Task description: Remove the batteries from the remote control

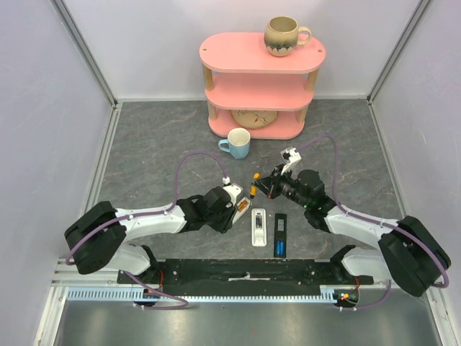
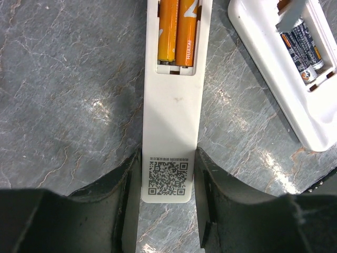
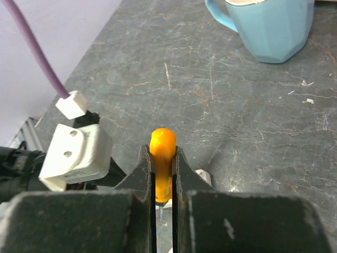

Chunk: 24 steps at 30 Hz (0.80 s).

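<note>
A slim white remote (image 2: 171, 105) lies face down on the grey table, its battery bay open with two orange batteries (image 2: 178, 31) inside. My left gripper (image 2: 168, 158) is shut on this remote's near end, one finger on each side; it also shows in the top view (image 1: 236, 206). A second white remote (image 2: 284, 79) to the right holds dark blue batteries (image 2: 303, 50). My right gripper (image 3: 162, 153) is shut on the orange handle of a screwdriver (image 3: 162, 153), held just above the slim remote (image 1: 243, 207), tip pointing down.
A black remote (image 1: 281, 225) with blue batteries (image 1: 279, 249) lies right of the second white remote (image 1: 258, 228). A blue mug (image 1: 235, 143) stands behind the grippers. A pink shelf (image 1: 261, 86) with a beige mug (image 1: 284, 34) is at the back.
</note>
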Motion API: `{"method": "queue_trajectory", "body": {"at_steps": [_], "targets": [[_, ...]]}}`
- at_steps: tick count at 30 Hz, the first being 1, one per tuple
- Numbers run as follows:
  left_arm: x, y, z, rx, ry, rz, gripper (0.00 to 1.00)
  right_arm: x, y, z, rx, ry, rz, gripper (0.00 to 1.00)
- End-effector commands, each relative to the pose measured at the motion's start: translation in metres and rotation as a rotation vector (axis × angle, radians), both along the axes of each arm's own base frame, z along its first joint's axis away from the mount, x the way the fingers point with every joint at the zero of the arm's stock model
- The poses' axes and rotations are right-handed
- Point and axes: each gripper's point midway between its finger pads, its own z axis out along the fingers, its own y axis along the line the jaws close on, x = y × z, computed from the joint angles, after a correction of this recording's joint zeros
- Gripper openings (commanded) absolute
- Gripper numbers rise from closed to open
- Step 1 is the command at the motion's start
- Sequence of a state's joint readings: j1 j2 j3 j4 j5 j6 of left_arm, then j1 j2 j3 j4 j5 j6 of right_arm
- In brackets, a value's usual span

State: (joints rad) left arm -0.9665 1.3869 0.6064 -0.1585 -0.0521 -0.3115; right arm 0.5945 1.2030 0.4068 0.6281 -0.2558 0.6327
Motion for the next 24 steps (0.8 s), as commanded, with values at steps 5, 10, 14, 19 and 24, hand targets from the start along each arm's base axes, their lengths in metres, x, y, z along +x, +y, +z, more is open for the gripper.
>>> {"method": "queue_trajectory", "body": {"at_steps": [5, 10, 14, 19, 24], "targets": [[0.000, 0.008, -0.008, 0.011, 0.006, 0.069, 0.05, 0.030, 0.014, 0.032, -0.001, -0.216, -0.173, 0.00], [0.000, 0.008, -0.009, 0.011, 0.008, 0.068, 0.02, 0.028, 0.015, 0.036, 0.000, -0.294, -0.182, 0.00], [-0.001, 0.008, -0.007, 0.006, 0.006, 0.067, 0.02, 0.029, 0.015, 0.034, -0.022, -0.340, -0.178, 0.00], [0.000, 0.010, -0.005, -0.006, -0.005, 0.076, 0.02, 0.031, 0.015, 0.023, -0.048, -0.331, -0.179, 0.00], [0.000, 0.010, -0.002, -0.014, -0.010, 0.078, 0.02, 0.029, 0.012, 0.010, -0.069, -0.310, -0.179, 0.00]]}}
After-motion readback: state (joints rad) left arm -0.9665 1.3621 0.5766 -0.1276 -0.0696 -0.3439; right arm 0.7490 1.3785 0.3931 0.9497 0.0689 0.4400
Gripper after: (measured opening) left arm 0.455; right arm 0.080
